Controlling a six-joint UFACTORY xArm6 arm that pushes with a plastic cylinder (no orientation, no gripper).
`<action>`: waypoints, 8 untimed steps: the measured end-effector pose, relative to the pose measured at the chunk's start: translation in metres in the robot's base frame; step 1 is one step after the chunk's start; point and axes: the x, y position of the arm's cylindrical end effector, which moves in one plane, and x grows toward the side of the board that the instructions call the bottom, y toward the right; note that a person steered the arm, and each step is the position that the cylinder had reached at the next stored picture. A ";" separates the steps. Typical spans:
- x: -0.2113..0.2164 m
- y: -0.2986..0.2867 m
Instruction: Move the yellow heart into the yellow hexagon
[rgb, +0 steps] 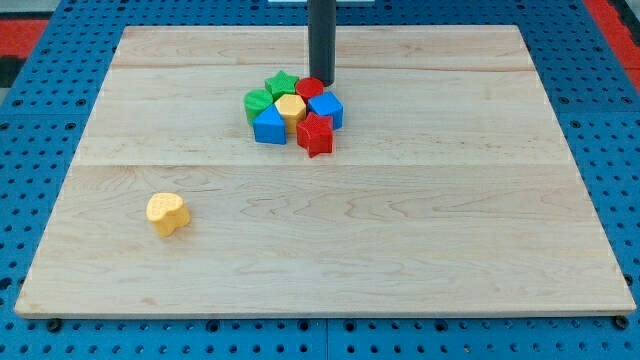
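The yellow heart (167, 213) lies alone at the view's lower left of the wooden board (420, 240). The yellow hexagon (291, 108) sits in the middle of a tight cluster of blocks at the view's upper centre. My tip (321, 80) is at the top edge of that cluster, just above the red round block (311, 88) and far from the yellow heart. The rod rises straight out of the view's top.
Around the yellow hexagon are a green star (281, 83), a green block (258, 102), a blue triangular block (269, 126), a blue block (326, 107) and a red star-like block (315, 134). A blue pegboard (40, 120) surrounds the board.
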 end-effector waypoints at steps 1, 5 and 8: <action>-0.032 0.002; 0.012 -0.249; 0.194 -0.304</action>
